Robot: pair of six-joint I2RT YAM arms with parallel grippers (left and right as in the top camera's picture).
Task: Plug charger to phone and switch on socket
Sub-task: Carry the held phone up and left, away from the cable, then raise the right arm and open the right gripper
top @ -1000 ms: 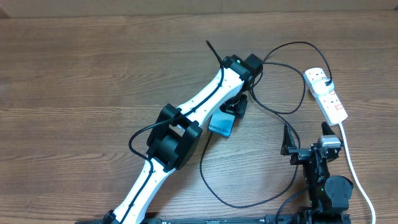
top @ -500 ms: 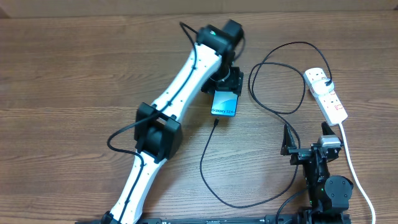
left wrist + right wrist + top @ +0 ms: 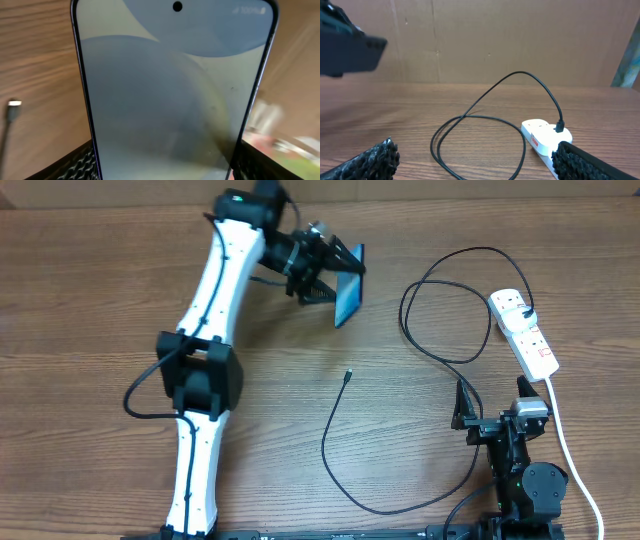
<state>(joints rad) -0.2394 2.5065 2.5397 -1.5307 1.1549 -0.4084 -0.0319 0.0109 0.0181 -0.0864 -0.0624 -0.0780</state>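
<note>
My left gripper is part open around the phone and holds it tilted on edge above the far part of the table. In the left wrist view the phone, with its light blue screen, fills the frame between my fingers. The charger's black cable loops over the table, and its connector tip lies free on the wood, also showing in the left wrist view. The white socket lies at the right with a white plug in it. My right gripper is open and empty, well above the table near the front edge.
The socket's thick white cord runs toward the front right. In the right wrist view the cable loop lies ahead of my open fingers, with the socket to the right. A cardboard wall stands behind the table.
My left arm has swung back and to the left, lifting the phone off the table and tilting it on edge. The connector tip stays on the wood. The right arm has not moved.
</note>
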